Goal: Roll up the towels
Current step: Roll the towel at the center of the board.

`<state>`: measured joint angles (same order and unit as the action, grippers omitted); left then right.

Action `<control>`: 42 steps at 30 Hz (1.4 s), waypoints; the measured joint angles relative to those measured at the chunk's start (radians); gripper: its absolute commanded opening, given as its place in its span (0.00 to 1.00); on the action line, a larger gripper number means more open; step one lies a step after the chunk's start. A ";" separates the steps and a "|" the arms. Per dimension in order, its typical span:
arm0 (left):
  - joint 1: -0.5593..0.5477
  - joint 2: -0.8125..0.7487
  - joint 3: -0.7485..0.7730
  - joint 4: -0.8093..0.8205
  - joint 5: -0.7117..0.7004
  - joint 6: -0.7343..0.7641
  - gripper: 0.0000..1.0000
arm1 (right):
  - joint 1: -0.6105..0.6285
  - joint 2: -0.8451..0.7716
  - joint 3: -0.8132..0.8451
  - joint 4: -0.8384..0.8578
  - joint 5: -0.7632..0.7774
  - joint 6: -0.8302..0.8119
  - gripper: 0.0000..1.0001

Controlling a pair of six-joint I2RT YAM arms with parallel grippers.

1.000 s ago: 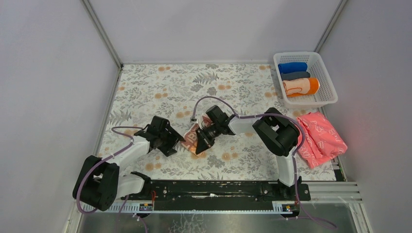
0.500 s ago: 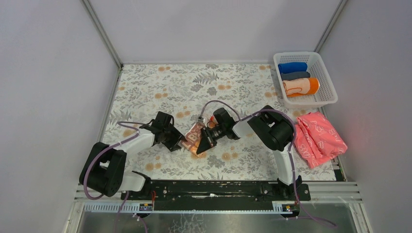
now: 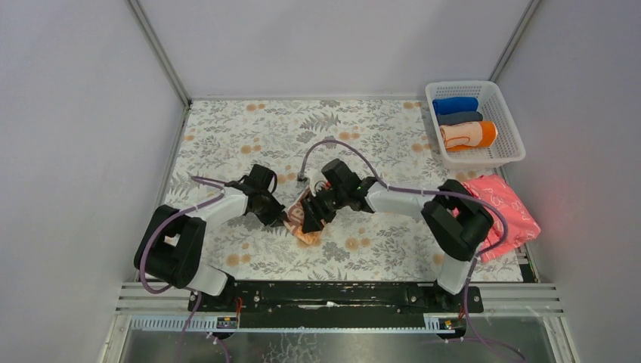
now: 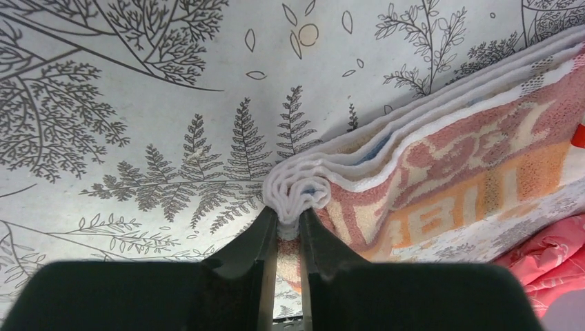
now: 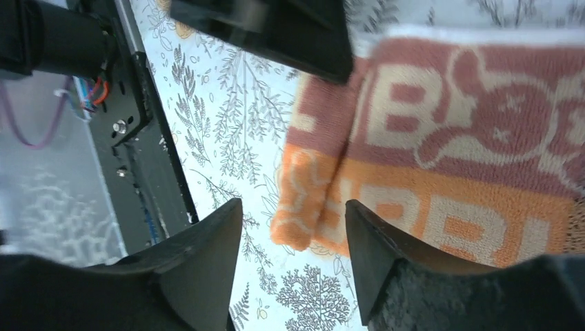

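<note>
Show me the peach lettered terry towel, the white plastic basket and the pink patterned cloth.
Peach lettered terry towel (image 4: 448,165): left wrist view, its printed face.
White plastic basket (image 3: 484,156): top view, its near wall.
Pink patterned cloth (image 3: 518,215): top view, its bare middle.

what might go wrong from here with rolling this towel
1. The left jaws pinch only the bunched end of the towel, so a pull may drag those few layers out and undo the fold.
2. The right jaws stand open over the towel, gripping nothing, so the stacked layers may spring apart.
3. Both arms crowd the same small towel at the table's centre and may bump each other.
</note>
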<state>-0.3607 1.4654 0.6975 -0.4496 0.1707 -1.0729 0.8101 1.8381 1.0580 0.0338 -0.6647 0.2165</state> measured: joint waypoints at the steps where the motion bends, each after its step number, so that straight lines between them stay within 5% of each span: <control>1: 0.000 0.005 0.012 -0.016 -0.003 0.006 0.06 | 0.032 -0.035 0.010 -0.029 0.064 -0.040 0.65; 15: -0.003 0.034 0.072 -0.141 -0.014 0.038 0.07 | 0.380 -0.146 0.003 -0.103 0.669 -0.299 0.64; 29: -0.003 0.039 0.077 -0.151 -0.014 0.038 0.08 | 0.541 0.063 0.080 -0.097 0.993 -0.404 0.57; 38: -0.003 0.039 0.077 -0.153 -0.014 0.038 0.08 | 0.549 0.098 0.106 -0.119 1.094 -0.408 0.35; 42: -0.004 0.038 0.077 -0.156 -0.017 0.039 0.09 | 0.549 0.112 0.120 -0.139 1.101 -0.410 0.09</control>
<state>-0.3645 1.5032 0.7742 -0.6056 0.1539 -1.0340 1.3586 1.9503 1.1782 -0.1055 0.4362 -0.1936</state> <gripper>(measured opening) 0.116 0.272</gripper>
